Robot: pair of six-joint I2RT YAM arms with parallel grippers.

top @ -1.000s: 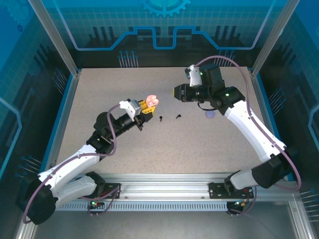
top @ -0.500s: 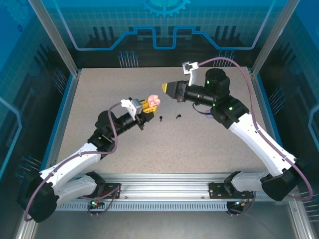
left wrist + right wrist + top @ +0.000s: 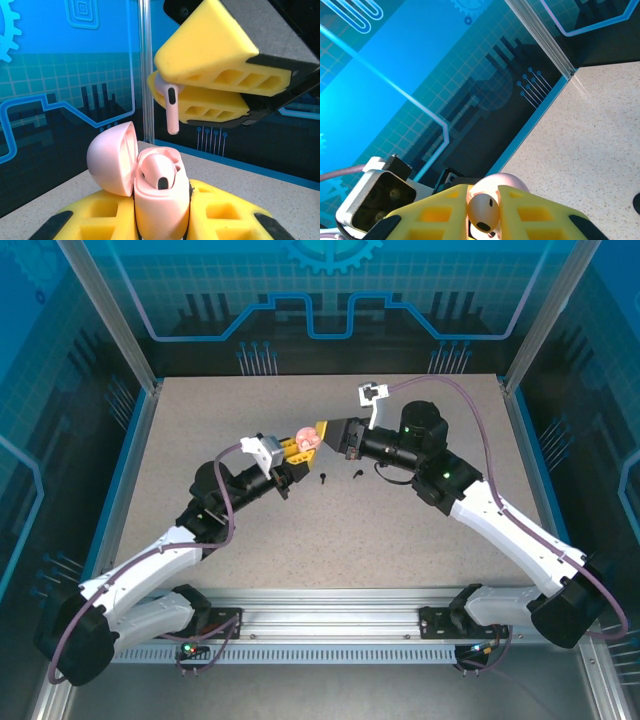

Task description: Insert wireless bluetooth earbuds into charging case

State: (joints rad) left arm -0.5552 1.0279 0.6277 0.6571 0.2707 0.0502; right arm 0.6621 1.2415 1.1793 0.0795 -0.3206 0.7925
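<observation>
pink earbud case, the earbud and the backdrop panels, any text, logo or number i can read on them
None can be read. The pink charging case and the pale pink earbud carry no lettering. The blue backdrop panels bear gear and circuit-line graphics, no words or numbers.

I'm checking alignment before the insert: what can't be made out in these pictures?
Left wrist: the pink charging case's second socket, hidden behind the seated earbud.
Right wrist: most of the pink earbud, hidden by the right gripper's fingers and bottom edge.
Right wrist: a dark object, cut off by the right edge.
Top external: black earbuds, too small to tell orientation.
</observation>
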